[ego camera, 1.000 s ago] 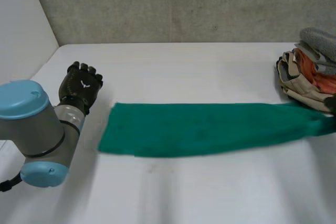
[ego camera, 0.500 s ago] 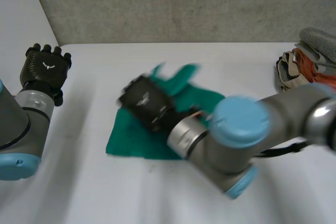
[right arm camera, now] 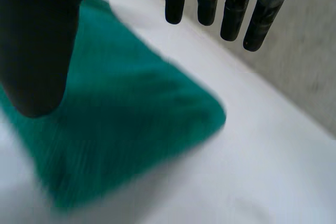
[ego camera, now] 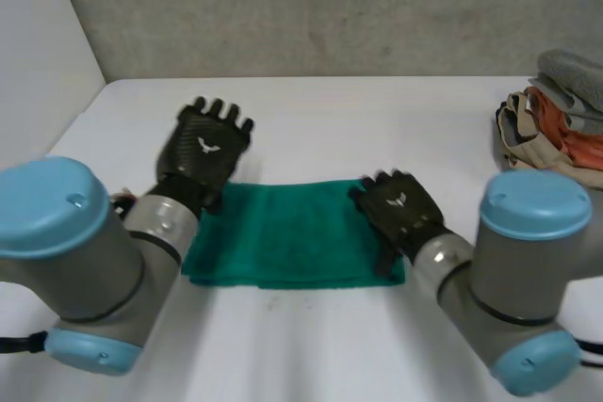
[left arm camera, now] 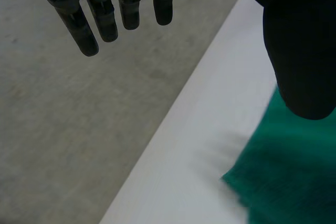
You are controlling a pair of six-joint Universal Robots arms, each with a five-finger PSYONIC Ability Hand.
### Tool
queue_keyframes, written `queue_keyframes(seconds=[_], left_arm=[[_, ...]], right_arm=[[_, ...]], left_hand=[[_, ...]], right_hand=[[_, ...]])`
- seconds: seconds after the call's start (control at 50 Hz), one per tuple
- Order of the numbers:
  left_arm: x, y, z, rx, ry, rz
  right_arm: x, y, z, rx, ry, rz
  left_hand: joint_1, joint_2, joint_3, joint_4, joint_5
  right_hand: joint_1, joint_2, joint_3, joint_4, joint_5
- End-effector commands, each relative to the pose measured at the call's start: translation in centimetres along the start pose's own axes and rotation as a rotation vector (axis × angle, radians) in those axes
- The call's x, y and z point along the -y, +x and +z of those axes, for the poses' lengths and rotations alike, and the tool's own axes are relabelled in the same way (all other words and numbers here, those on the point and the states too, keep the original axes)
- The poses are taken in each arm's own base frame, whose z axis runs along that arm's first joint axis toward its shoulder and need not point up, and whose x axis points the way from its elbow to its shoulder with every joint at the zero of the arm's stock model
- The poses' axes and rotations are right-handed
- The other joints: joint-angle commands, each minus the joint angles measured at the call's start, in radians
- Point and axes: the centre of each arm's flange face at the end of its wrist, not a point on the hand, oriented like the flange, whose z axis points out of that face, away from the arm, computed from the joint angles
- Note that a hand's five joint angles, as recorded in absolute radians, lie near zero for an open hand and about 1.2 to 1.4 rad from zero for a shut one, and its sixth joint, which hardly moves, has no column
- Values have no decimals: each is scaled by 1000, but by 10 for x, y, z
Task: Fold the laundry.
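Over the far left corner of the towel [ego camera: 283, 233], left hand [ego camera: 203, 152], fingers straight, empty. Towel folded flat mid-surface [ego camera: 311, 110]. Over its right edge, right hand [ego camera: 400, 214], fingers wide, empty. Far right, pile [ego camera: 556, 129] waiting. Best to pinch matching corners, lift evenly, align edges before pressing.

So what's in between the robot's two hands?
The green cloth, flat on the white table. In the head view the left hand is at one end, the right hand at the other.
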Motion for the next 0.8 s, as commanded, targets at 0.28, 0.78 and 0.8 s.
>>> queue_keyframes(seconds=[0.28,0.78,0.8], left_arm=[[-9,-15,2,41,-35,-3],[-30,-22,-8,50,-108,-8],[-29,-22,-9,49,-107,-8]], right_arm=[[4,48,10,-128,28,-133],[-37,-8,10,19,-93,23],[-37,0,12,-22,-84,12]], left_hand=[[-23,-25,-32,-28,-47],[-23,-25,-32,-28,-47],[-23,-25,-32,-28,-47]], right_hand=[[1201,1171,1183,1163,1161],[1201,1171,1183,1163,1161],[1201,1171,1183,1163,1161]])
